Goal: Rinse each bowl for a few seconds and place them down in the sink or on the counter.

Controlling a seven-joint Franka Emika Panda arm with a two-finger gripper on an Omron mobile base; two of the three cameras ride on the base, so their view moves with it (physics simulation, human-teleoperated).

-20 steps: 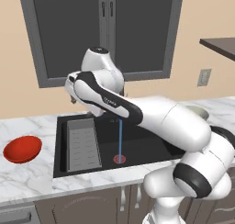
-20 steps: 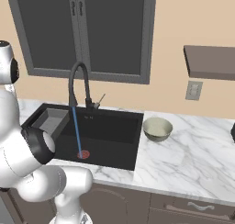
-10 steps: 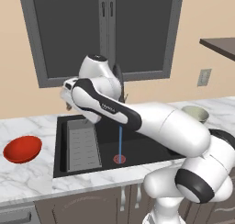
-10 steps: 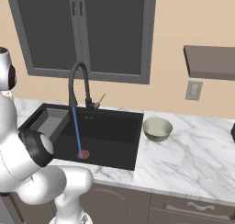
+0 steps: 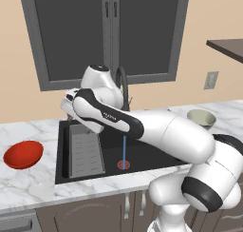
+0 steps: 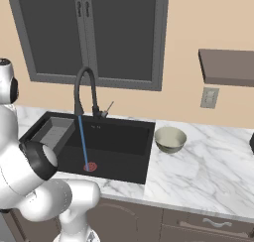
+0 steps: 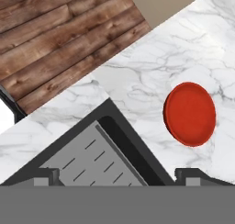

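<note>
Resting: red bowl on the worktop, left of the sink, near the worktop's left end, upright.
Grey-beige bowl: on the worktop just right of the sink's right rim.
Tap: running, a thin blue stream falling onto the red drain.
Tray: in the sink's left part.
Claw: wide open, holding nothing, above the sink's left edge.

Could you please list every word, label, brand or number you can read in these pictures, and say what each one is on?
Robot arm: a small dark marking on the forearm, too small and blurred to read.
No readable text on the sink, the counter or either bowl.
</note>
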